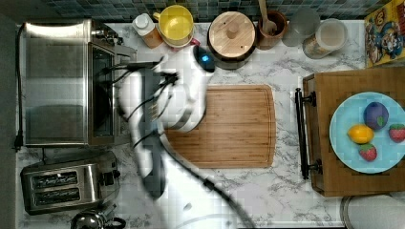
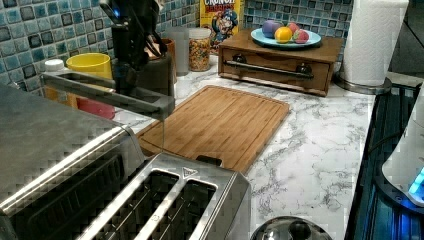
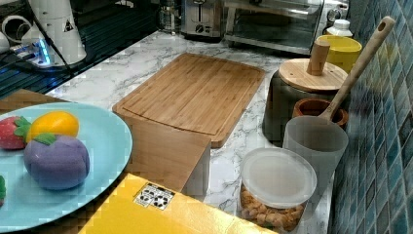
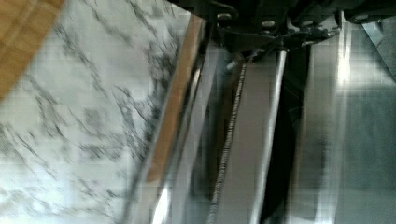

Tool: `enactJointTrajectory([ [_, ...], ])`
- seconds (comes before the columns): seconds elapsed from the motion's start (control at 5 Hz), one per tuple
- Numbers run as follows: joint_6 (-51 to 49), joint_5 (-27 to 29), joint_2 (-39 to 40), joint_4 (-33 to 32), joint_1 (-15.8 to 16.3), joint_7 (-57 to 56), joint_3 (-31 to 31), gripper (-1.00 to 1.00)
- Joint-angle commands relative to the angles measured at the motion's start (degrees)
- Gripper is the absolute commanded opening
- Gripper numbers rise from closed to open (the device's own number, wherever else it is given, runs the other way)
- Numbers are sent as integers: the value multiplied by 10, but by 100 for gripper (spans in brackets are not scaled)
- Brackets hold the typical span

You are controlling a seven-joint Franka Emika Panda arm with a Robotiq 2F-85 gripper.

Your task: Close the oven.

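Oven (image 1: 55,83), top view's left: door (image 2: 107,92) half raised, hand (image 2: 125,75) at its edge; we cannot tell its finger state. We judge a steady push toward the oven, contact kept until the door seats.

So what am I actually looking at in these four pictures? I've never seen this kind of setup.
One white robot arm works over a marble kitchen counter. One camera looks straight down, two look from the sides, and the fourth rides on the wrist. On the counter are a steel oven, a two-slot toaster, a wooden cutting board and a blue plate of fruit on a drawer box. In the left view the end effector is at the oven door, which juts out open. Whether it grips the door is unclear.
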Motion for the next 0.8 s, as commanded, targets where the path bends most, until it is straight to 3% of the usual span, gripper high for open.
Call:
enactJointTrajectory([
  [0.2, 372, 101, -196, -175, 103, -89, 89, -100],
  [0.4, 412, 135, -206, -191, 91, -121, 91, -100],
  [0.8, 412, 135, -206, -191, 98, -121, 84, -100],
])
